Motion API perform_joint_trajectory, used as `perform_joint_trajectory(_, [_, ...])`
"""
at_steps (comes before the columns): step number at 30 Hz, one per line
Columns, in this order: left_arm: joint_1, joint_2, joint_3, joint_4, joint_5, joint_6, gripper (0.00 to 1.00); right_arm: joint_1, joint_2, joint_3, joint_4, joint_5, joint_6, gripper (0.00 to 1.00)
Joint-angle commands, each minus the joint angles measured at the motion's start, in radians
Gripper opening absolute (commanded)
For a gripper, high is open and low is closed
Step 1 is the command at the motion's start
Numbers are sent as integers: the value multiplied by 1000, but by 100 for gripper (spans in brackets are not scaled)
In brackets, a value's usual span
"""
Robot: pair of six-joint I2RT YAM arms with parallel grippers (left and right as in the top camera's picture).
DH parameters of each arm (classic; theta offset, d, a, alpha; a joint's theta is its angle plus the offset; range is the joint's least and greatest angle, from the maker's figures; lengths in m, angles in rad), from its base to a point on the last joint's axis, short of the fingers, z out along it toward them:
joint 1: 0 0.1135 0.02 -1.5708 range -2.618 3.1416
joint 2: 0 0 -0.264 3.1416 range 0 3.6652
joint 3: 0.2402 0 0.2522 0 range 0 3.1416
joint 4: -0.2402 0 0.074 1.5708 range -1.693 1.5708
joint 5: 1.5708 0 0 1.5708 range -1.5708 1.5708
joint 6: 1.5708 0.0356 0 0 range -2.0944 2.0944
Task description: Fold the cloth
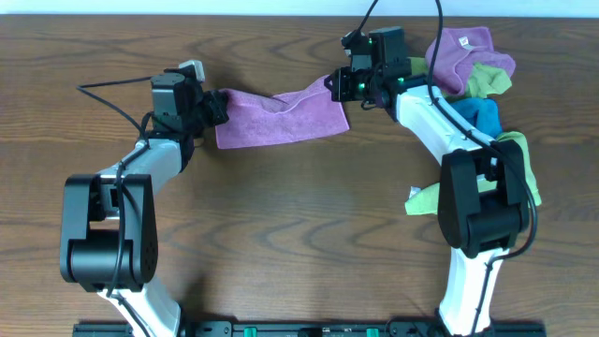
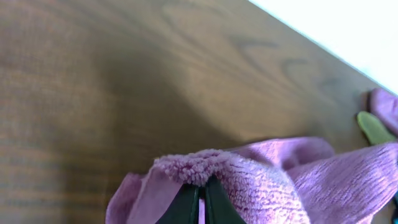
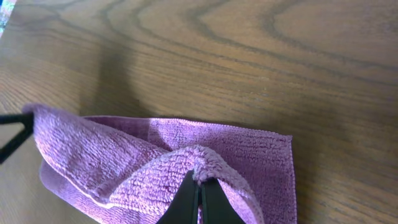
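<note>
Cloth (image 1: 281,117), purple terry, spans the worktop (image 1: 281,225) between both arms; left gripper (image 1: 220,103) pinches one raised end, right gripper (image 1: 337,86) pinches the opposite raised corner.

The overhead view looks straight down from well above and takes in the whole worktop (image 1: 299,234). Each wrist view sits very near and low, slanting across the wood, with its own jaws at bottom centre. All three views share the purple cloth (image 1: 281,117), which fills each wrist view's lower part.
</note>
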Motion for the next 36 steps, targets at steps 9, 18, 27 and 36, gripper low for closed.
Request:
perform_joint_trajectory(9, [4,16,13,67,-106,48,6,8,55,21,93,27,24,1])
perform_joint_trajectory(18, [4,22,13,13,-63,53,6,8,58,21,23,51,24,1])
perform_joint_trajectory(27, [3,22,13,-158,-51,53,6,7,58,21,-136,82,13,1])
perform_joint_trajectory(36, [3,22,13,-258,-32,52,5,3,58,21,-199,82,13,1])
